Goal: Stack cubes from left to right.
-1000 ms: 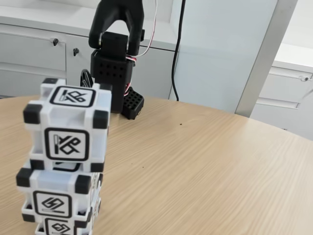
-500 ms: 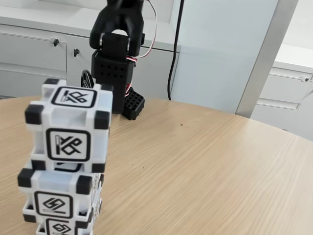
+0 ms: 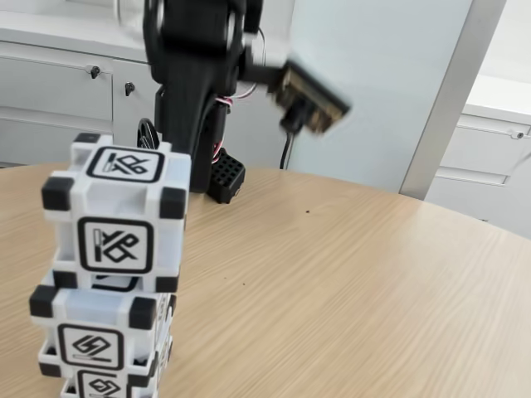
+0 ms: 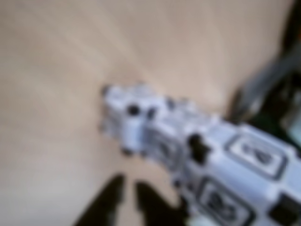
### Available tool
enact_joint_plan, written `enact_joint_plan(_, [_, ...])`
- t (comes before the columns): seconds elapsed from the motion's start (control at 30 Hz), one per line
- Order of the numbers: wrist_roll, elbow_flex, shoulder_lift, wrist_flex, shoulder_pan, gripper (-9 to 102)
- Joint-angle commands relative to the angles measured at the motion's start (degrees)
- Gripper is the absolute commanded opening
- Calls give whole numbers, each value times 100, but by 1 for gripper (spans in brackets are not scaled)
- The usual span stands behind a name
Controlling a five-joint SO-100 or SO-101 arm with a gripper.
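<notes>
Three cubes (image 3: 112,249) stacked in one upright column, long axis vertical, glyph faces toward fixed camera. Gripper (image 4: 128,197) raised behind stack above table (image 3: 348,282), fingers narrow, holding nothing; wrist view blurred.

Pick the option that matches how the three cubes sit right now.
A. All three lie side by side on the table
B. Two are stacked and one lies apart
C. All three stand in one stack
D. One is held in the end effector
C: in the fixed view the top cube sits on the middle cube, which sits on the bottom cube, forming one column on the table.
</notes>
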Motion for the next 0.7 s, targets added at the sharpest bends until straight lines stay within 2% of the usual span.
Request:
enact_joint_plan(0.0, [-220,176,53,-114,53,0])
enact_joint_plan(0.67, [-360,580,53,-132,26,0])
